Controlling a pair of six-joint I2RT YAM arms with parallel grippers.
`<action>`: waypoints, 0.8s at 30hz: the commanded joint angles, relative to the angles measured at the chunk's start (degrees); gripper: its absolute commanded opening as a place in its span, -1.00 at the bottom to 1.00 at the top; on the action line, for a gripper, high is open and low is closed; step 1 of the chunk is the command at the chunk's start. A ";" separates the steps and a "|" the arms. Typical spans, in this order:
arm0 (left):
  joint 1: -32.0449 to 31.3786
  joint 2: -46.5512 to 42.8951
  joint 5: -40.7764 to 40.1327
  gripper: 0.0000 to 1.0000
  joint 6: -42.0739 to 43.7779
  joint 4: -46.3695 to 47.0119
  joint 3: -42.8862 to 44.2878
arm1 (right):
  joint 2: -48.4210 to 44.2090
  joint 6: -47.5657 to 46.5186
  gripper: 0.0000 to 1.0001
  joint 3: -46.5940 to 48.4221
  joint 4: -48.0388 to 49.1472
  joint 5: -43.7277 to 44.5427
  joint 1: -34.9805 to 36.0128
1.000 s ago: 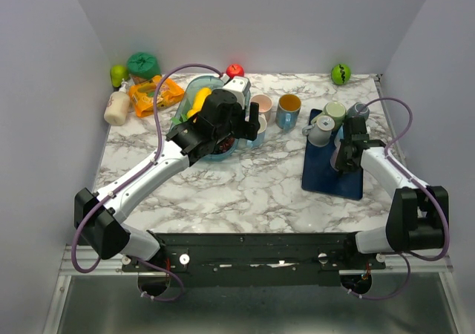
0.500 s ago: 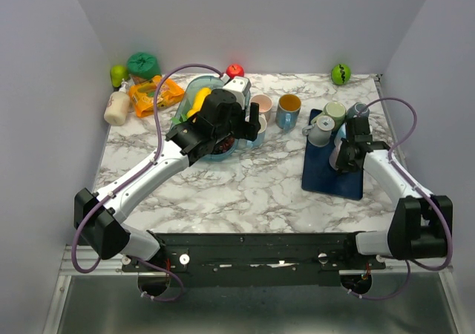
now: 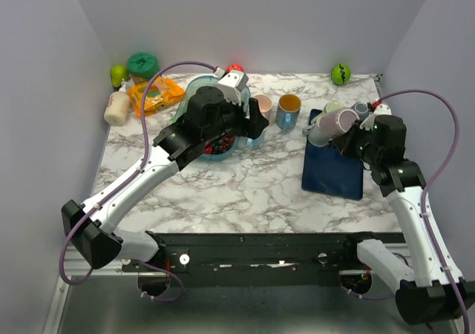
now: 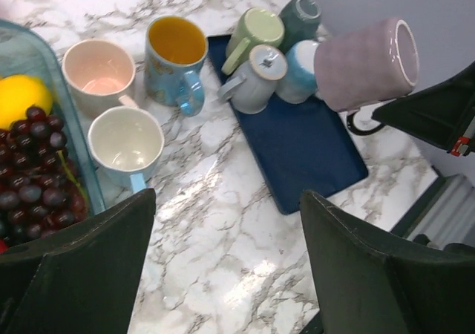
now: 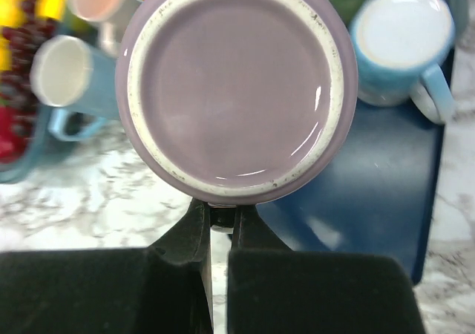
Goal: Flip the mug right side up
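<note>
Above the mat (image 3: pixel 332 177), the mug (image 3: pixel 331 126) now lies tipped on its side in the air, where a second ago it stood on the mat. The right pincer (image 5: pixel 219 221) has clamped shut, apparently on the handle, which the mug's base mostly hides. I judge the turn about half done. The left pincer (image 4: pixel 228 200) gapes empty, well left of the mat.

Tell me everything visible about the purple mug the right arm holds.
The purple mug is mauve, ceramic by its look, with a faintly textured wall and a glossy recessed base ringed by a pale, speckled foot. It hangs tipped on its side above the blue mat, base toward the right wrist camera. The right gripper is shut on its handle, under the base in that view.
</note>
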 commanded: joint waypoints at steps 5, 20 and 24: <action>0.21 -4.46 19.41 0.76 -7.09 13.99 -1.73 | -9.83 2.56 -0.99 8.25 11.60 -18.24 0.83; -0.58 -1.57 32.10 0.82 -28.53 36.85 -1.82 | -14.06 23.47 -0.99 8.70 42.71 -32.94 1.18; -1.72 0.98 33.95 0.73 -33.80 41.79 -0.07 | -13.80 26.99 -0.99 8.17 47.72 -33.64 1.53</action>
